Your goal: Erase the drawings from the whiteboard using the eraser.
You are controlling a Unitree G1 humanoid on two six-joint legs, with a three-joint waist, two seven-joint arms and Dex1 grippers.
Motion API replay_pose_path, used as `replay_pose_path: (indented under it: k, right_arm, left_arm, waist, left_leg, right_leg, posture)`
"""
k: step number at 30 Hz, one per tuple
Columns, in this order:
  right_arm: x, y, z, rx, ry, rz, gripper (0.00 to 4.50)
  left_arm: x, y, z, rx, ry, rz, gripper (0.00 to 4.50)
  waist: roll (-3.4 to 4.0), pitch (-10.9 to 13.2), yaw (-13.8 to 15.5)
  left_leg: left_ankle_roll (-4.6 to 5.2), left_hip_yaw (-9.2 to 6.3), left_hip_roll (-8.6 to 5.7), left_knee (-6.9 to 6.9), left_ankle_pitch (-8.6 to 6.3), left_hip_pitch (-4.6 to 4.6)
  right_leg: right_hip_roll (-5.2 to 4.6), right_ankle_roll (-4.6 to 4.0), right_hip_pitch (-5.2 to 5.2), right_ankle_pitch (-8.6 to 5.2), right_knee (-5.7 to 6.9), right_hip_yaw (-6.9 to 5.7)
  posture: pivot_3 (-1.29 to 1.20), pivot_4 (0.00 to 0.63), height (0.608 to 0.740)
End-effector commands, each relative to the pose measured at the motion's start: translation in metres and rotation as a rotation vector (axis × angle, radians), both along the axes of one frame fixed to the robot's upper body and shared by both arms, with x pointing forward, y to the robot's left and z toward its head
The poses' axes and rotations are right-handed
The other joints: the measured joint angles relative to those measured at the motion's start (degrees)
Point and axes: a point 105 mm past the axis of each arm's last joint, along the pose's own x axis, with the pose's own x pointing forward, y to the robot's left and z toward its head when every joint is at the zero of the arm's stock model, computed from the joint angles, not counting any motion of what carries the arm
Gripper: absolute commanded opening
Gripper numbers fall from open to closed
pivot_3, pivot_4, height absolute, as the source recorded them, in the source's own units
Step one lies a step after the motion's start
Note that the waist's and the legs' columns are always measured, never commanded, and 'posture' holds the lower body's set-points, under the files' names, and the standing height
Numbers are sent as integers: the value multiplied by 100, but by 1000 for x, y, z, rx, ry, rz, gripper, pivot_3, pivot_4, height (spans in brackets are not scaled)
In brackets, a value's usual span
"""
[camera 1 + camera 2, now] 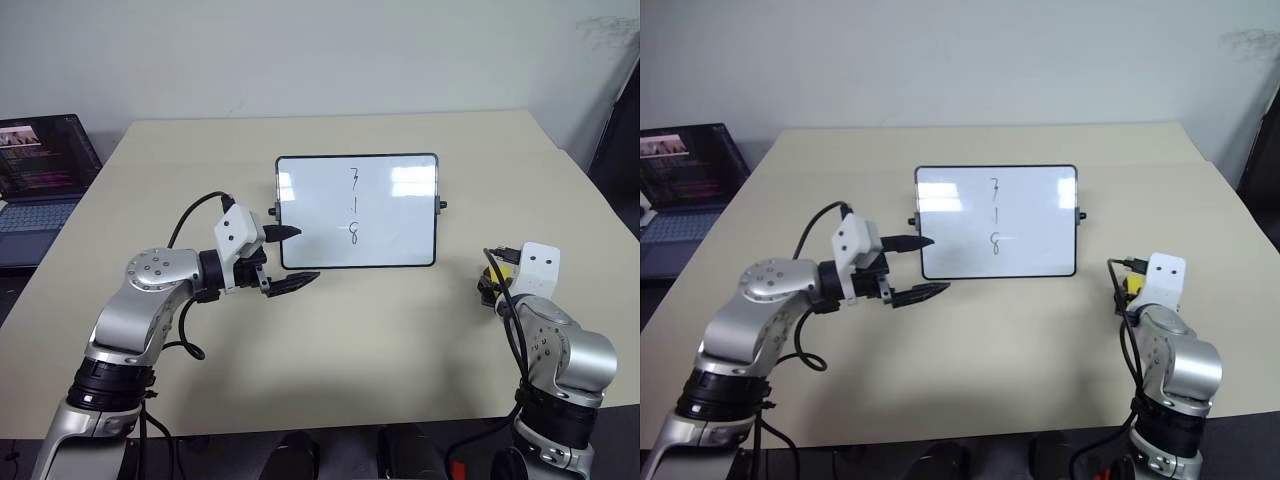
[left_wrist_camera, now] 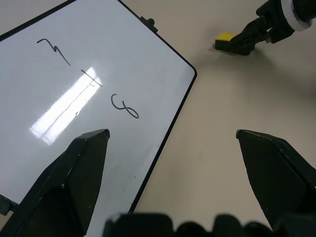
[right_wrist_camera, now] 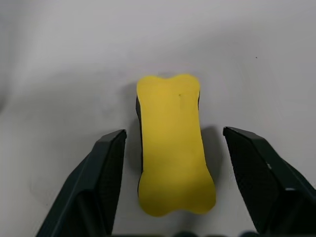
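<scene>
The whiteboard [image 1: 390,225] stands propped at the table's middle, black-framed, with the drawings [image 1: 354,205] in a thin dark column down its centre. My left gripper [image 1: 305,254] hovers open just off the board's lower left corner, nothing between its fingers; its wrist view looks across the drawings [image 2: 84,79]. The eraser [image 3: 173,148], a yellow block with a dark underside, lies flat on the table to the right of the board. My right gripper [image 3: 174,132] straddles it, open, with a gap between each finger and the block. The eraser [image 2: 226,37] also appears far off in the left wrist view.
An open laptop [image 1: 40,180] sits off the table's left edge. The beige table [image 1: 400,330] has bare surface in front of the board and between my arms. A wall runs behind the table's far edge.
</scene>
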Motion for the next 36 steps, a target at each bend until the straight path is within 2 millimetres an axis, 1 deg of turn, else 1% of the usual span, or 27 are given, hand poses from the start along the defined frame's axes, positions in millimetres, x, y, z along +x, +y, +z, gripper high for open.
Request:
replay_pose_path:
  k: [1,8,13,20,36]
  right_arm:
    - [8,-7,15,-25,-60,-17,3425]
    - [19,-10,15,-37,-69,-3,3425]
    - [23,-11,14,-39,-71,-4,3425]
    - [24,-12,13,-37,-73,-11,3425]
    - [20,-13,21,-29,-84,-31,3425]
  left_arm:
    - [0,1,13,-3,-56,0,4500]
    - [0,1,13,0,-57,-1,4500]
    - [-1,2,13,3,-54,0,4500]
    - [-2,1,12,4,-53,-2,4500]
    - [0,0,13,8,-57,-12,4500]
  waist:
    - [0,0,0]
    - [0,0,-2]
    - [0,0,-4]
    - [0,0,-5]
    - [0,0,-4]
  left_leg:
    - [0,0,0,0,0,0]
    - [0,3,-1,0,0,0]
    - [0,3,0,0,0,0]
    - [0,4,0,1,0,0]
    - [0,3,0,1,0,0]
  right_leg:
    - [0,0,0,0,0,0]
    - [1,0,0,0,0,0]
    - [1,0,0,0,1,1]
    - [1,0,0,0,2,1]
    - [1,0,0,0,2,0]
  posture:
    - [0,150,740]
    - [0,150,740]
    - [0,150,740]
    - [0,150,740]
    - [0,150,740]
